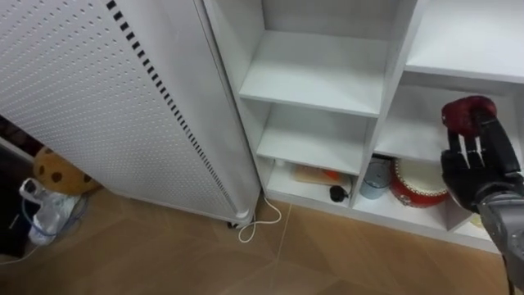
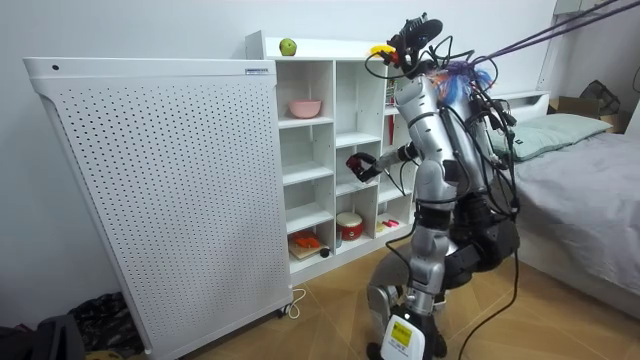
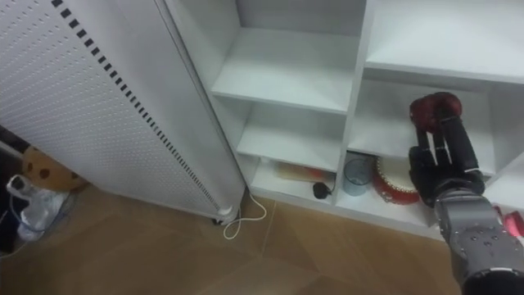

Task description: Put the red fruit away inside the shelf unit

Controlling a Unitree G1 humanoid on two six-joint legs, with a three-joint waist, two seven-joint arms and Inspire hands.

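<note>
As we stand facing the closet (image 2: pixel 333 120), our right hand (image 1: pixel 475 168) is raised at its middle column. Its fingers are curled round a dark red fruit (image 1: pixel 468 113), which sits at the fingertips, clear of any shelf. We judge the step in hand to be the carry: the fruit is held but not yet placed. The next move calls for us to open the hand and release the fruit in the bay (image 1: pixel 422 131) where it now is. A round fruit let go early may roll off the edge.

Room is easy to find. 2 shelves (image 1: pixel 315 86) in the left column are bare, and the bay looks bare too, as far as we can see. The bottom row is crowded with a red drum (image 1: pixel 417 184), a cup (image 1: pixel 377 179) beside it and a flat board (image 1: pixel 315 174). In the room view a pink bowl (image 2: pixel 305 108) stands on an upper shelf and a green apple (image 2: pixel 288 47) on the closet's top. A white perforated panel (image 1: pixel 98 98) stands just left of the closet, and a white cable (image 1: pixel 260 223) loops on the floor at its foot. Neither lies in the hand's path. The upright divider (image 1: pixel 381 123) is what we must steer past.
</note>
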